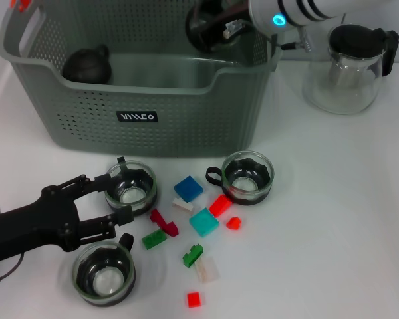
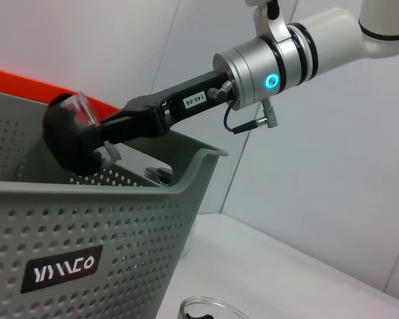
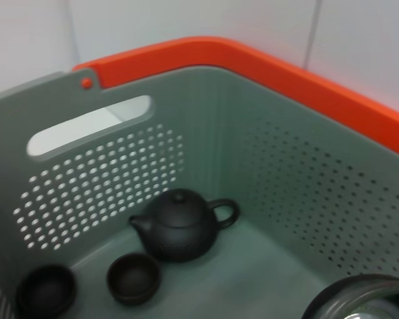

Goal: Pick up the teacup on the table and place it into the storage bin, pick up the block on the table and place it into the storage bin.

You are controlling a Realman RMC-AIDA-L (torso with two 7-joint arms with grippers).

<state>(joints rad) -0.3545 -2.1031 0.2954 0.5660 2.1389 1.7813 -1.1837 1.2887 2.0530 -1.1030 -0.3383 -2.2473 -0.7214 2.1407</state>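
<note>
Teacup [image 2: 72, 136] pinched in right claw [image 2: 110, 136], top centre of head frame, over bin [image 1: 153, 126]. Lower past rim, clear of teapot [image 3: 179, 226] & small cups inside, then release. Left claw [image 1: 116, 196], lower left, spread in the air above the cups.

The storage bin [image 1: 166, 126] bears a small black label [image 1: 137, 117] on its front wall with white stylised letters; in the left wrist view the same label [image 2: 62, 267] reads roughly "YMCO", though the exact letters cannot be told. A white sticker [image 2: 197, 99] on the right gripper [image 2: 86, 143] reads "140-06". No other text is legible.
</note>
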